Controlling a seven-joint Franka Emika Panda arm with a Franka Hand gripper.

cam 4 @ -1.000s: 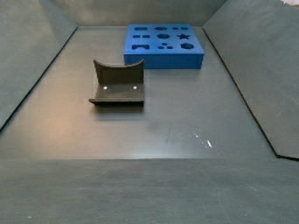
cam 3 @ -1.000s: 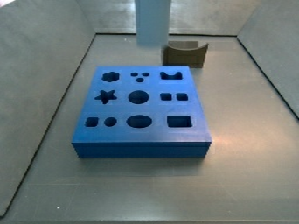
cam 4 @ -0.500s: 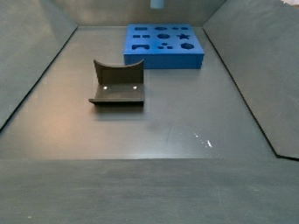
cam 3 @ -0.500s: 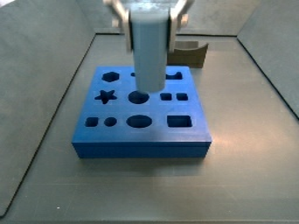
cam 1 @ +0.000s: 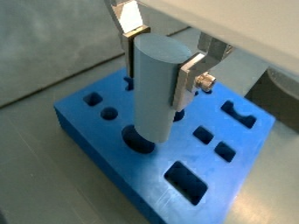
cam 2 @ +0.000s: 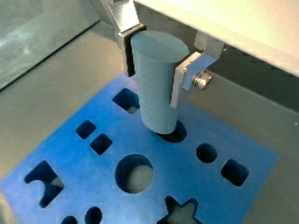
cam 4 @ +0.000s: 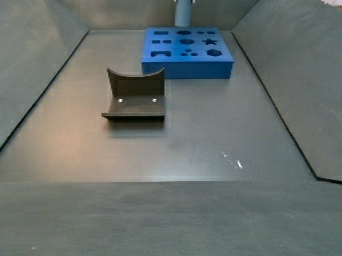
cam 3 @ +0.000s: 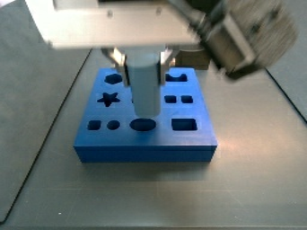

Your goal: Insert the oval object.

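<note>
The oval object, a tall pale grey-blue peg (cam 1: pixel 156 87), stands upright between the silver fingers of my gripper (cam 1: pixel 162 57), which is shut on its upper part. It shows the same way in a wrist view (cam 2: pixel 156 83). Its lower end is in the air a little above the oval hole (cam 2: pixel 170 133) in the blue holed block (cam 3: pixel 192 142). In a side view my gripper (cam 3: pixel 144 67) hangs over the block's middle with the peg (cam 3: pixel 144 90) pointing down. In a side view only the peg's lower part (cam 4: pixel 185 12) shows, above the block (cam 4: pixel 189 52).
A brown arch-shaped block (cam 4: pixel 135 95) lies on the grey floor apart from the blue block. The blue block has other holes, among them a star (cam 3: pixel 109 99) and a square (cam 3: pixel 184 124). Grey walls enclose the floor on the sides.
The gripper with the peg has come from the back forward over the block and down, until the peg's lower end was close above the oval hole. The blocks have not moved.
</note>
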